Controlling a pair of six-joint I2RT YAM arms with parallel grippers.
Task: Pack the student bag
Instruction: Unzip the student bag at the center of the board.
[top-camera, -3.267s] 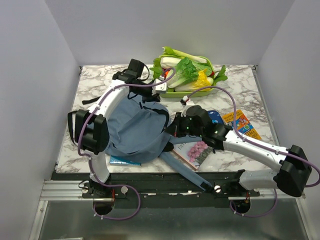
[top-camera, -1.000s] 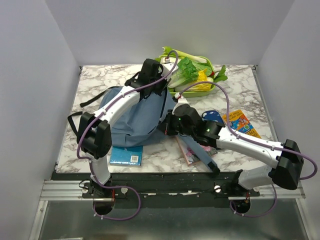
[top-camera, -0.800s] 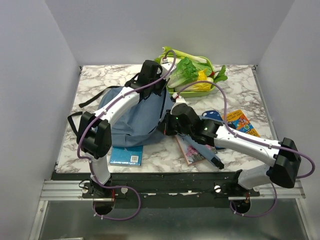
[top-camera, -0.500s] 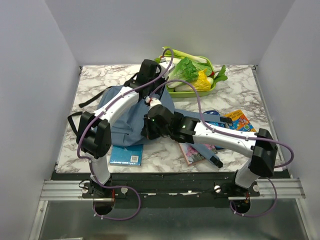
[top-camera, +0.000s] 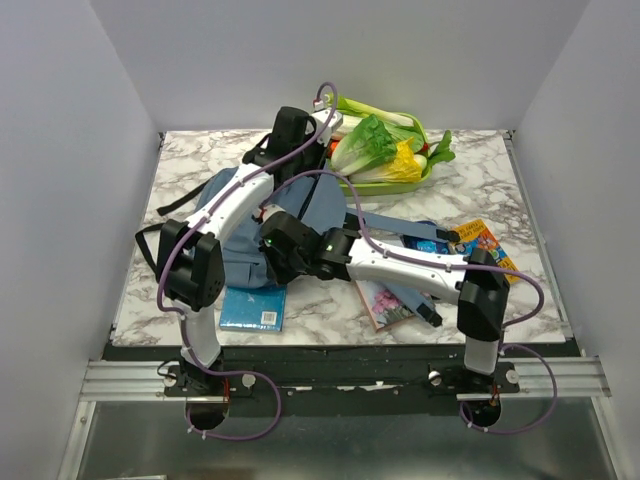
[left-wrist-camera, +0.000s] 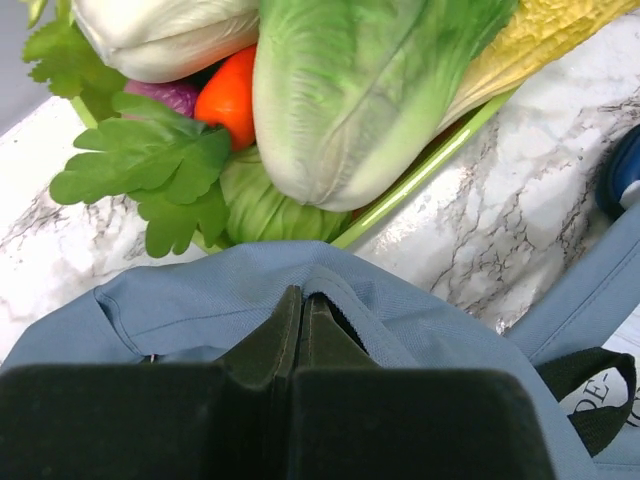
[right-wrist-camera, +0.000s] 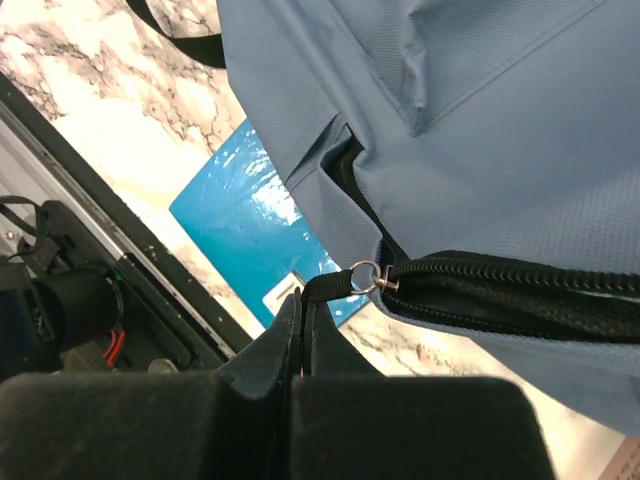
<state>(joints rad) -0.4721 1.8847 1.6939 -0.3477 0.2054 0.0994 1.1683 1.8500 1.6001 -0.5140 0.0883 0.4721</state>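
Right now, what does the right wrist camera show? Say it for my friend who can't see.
The right gripper, shut, pinches the black zipper pull of the grey-blue student bag, whose zipper runs off to the right. Below the bag's edge, a teal book lies on the marble table.

Counter (top-camera: 500, 170): white marble, grey veining. Student bag (top-camera: 243, 262) slumped left of centre. Green tray (top-camera: 392, 184) of vegetables at the far edge, just beyond the bag. Teal book (top-camera: 252, 308) at my near edge, partly under the bag. Flowered book (top-camera: 385, 300) front centre. Bright picture book (top-camera: 487, 242) to the right. Beside it is what looks like a blue pencil case (top-camera: 420, 240), mostly hidden.
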